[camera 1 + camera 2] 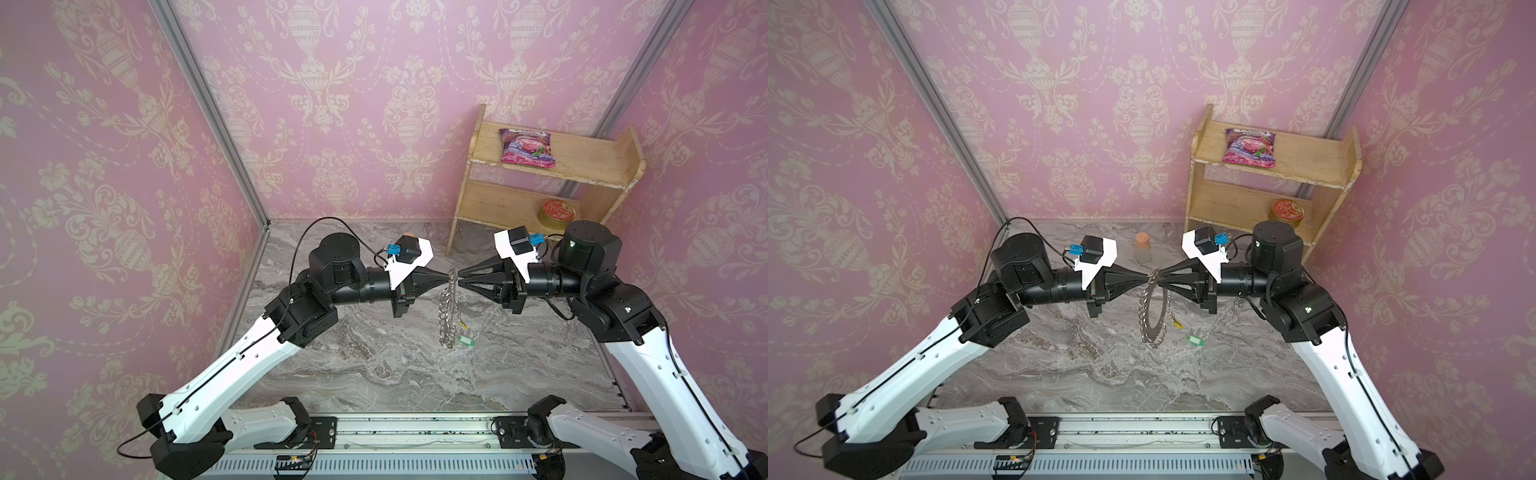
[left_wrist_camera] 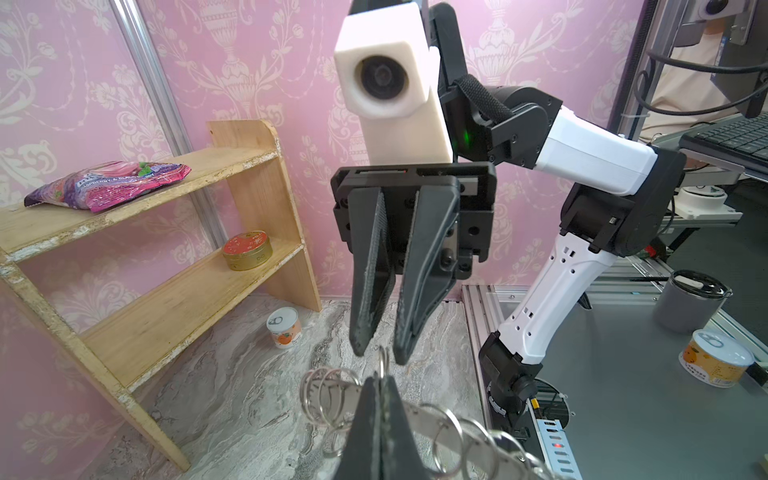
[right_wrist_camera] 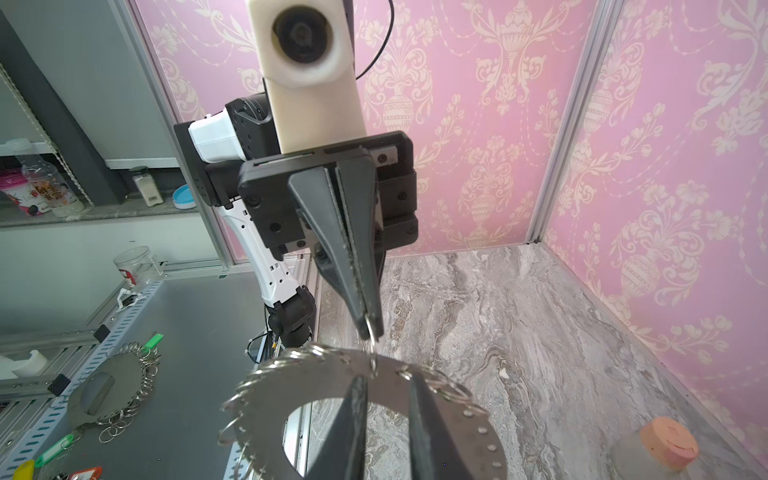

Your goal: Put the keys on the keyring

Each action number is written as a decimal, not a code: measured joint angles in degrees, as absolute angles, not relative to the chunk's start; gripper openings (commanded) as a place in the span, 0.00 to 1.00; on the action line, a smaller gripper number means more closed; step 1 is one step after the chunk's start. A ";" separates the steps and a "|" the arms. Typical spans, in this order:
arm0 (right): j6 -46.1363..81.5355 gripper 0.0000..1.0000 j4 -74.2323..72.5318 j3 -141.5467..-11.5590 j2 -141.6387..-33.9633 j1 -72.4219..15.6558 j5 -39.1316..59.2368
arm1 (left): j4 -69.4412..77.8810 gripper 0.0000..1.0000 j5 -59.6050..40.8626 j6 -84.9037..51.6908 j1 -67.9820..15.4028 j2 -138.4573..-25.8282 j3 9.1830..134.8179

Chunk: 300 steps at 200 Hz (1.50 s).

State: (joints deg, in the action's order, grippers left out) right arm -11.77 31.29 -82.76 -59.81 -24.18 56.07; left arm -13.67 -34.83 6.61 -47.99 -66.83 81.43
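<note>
The keyring (image 1: 1152,311), a grey metal disc fringed with wire rings, hangs upright over the marble table (image 1: 374,374); it also shows in the right wrist view (image 3: 291,386). My left gripper (image 1: 449,276) (image 2: 380,380) is shut on one small wire ring at the disc's top rim. Facing it, my right gripper (image 1: 458,279) (image 3: 388,386) is slightly open, and its fingertips (image 2: 361,349) straddle that same ring without gripping it. A green key (image 1: 466,341) (image 1: 1194,340) lies on the table beside the disc's lower edge. A yellow key (image 1: 1177,323) sits close against the disc; whether it hangs from a ring is unclear.
A wooden shelf (image 1: 540,187) at the back right holds a pink snack bag (image 1: 527,147) and a red-lidded gold tin (image 1: 555,212). A bottle with an orange lid (image 1: 1143,247) stands behind the grippers. A small can (image 2: 284,328) stands by the shelf foot.
</note>
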 measured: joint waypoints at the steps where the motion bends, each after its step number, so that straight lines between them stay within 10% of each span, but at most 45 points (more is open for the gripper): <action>1: -11.77 0.21 31.24 -82.76 -59.81 -24.21 56.16 | -13.67 0.00 -34.83 6.61 -47.99 -66.83 81.43; 300: -5.76 0.00 23.31 -81.03 -58.89 -25.69 57.67 | -8.43 0.00 -35.14 6.33 -49.36 -67.11 81.47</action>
State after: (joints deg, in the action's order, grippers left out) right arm -5.76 23.31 -81.03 -58.89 -25.69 57.67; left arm -8.43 -35.14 6.33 -49.36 -67.11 81.47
